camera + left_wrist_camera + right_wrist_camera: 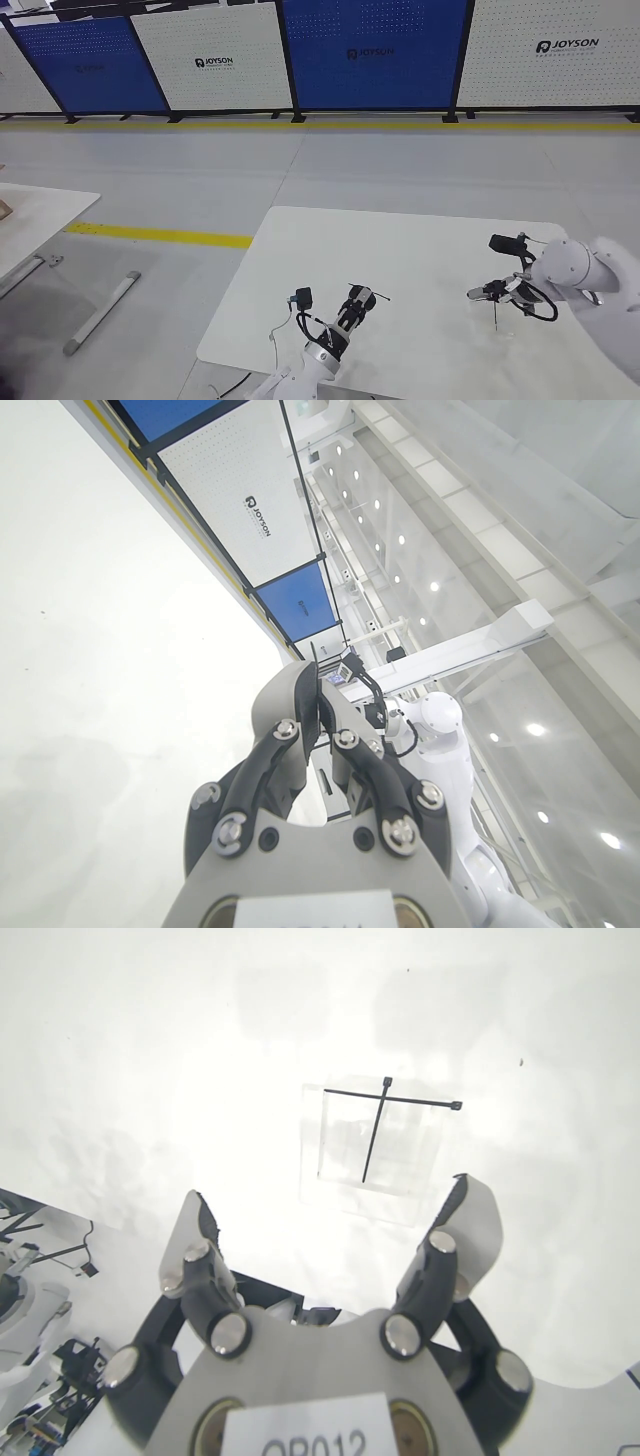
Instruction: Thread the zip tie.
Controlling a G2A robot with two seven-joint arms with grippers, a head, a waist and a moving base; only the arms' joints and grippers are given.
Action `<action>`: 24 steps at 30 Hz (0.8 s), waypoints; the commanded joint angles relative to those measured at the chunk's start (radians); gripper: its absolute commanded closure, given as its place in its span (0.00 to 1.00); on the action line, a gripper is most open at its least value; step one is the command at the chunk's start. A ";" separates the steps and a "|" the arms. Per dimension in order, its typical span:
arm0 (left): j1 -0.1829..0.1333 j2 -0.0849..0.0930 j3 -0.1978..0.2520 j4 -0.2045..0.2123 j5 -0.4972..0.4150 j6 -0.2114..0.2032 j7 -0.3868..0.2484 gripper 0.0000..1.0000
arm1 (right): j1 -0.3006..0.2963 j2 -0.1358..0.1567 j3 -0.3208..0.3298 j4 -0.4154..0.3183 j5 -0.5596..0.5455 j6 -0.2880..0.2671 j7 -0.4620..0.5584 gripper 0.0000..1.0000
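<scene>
Two black zip ties lie crossed on a clear square plate on the white table; one of them shows as a thin line in the top view. My right gripper hangs open just above and short of the plate, nothing between its fingers; from above it sits at the table's right side. My left gripper is raised at the table's front middle, shut on another black zip tie that lies across its tips, one thin end poking past the fingertips.
The table's front edge runs close under the left arm. A second white table stands off to the left across open floor with a yellow line. Blue and white panels line the back. The right arm shows beyond the left gripper.
</scene>
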 commanded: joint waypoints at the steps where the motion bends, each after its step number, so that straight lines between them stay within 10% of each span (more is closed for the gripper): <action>1: 0.000 0.000 0.000 0.000 0.000 0.000 0.000 1.00 | -0.001 0.002 -0.003 -0.011 -0.025 -0.009 0.015 0.03; 2: 0.000 0.000 0.000 0.000 0.000 0.000 0.000 1.00 | -0.002 0.002 0.000 -0.011 -0.028 -0.005 0.016 0.53; 3: 0.000 0.000 0.000 0.000 0.000 0.000 0.000 1.00 | -0.003 0.002 0.003 -0.014 -0.028 0.002 0.018 0.56; 4: 0.000 0.000 0.000 0.000 0.000 0.000 0.000 1.00 | -0.004 0.003 0.006 -0.015 -0.027 0.003 0.022 0.30; 5: 0.000 0.000 0.000 0.000 0.000 0.000 0.000 1.00 | -0.005 0.003 0.010 -0.016 -0.027 0.003 0.025 0.27; 11: 0.000 0.000 0.000 0.000 0.000 0.000 0.000 1.00 | -0.020 0.013 0.028 -0.030 -0.023 -0.002 0.032 0.51; 24: 0.000 0.000 0.000 0.000 0.000 0.000 0.000 1.00 | 0.002 0.008 -0.008 0.048 -0.008 0.006 0.032 0.65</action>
